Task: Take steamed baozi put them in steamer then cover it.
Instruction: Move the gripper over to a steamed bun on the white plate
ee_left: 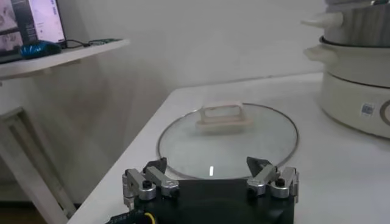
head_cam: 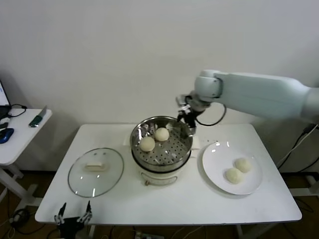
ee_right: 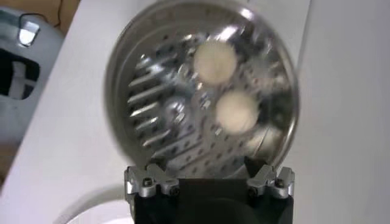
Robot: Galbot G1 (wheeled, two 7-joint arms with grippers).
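Note:
The steamer (head_cam: 168,155) stands mid-table on its cream pot base (head_cam: 159,177). Two baozi (head_cam: 147,144) (head_cam: 162,134) lie on its perforated floor. Two more baozi (head_cam: 243,165) (head_cam: 233,175) rest on the white plate (head_cam: 212,153) to the right. My right gripper (head_cam: 187,116) hovers over the steamer's back right rim, open and empty. In the right wrist view the gripper (ee_right: 208,169) looks down on the steamer (ee_right: 152,103) and both baozi (ee_right: 215,59) (ee_right: 236,111). The cover (head_cam: 95,172) lies flat to the left of the steamer. My left gripper (head_cam: 74,214) is open, low by the table's front left edge.
The left wrist view shows the cover (ee_left: 228,143) with its handle (ee_left: 223,117) just beyond the open left gripper (ee_left: 210,169), and the pot base (ee_left: 359,79) off to one side. A small side table (head_cam: 20,130) with loose items stands at far left.

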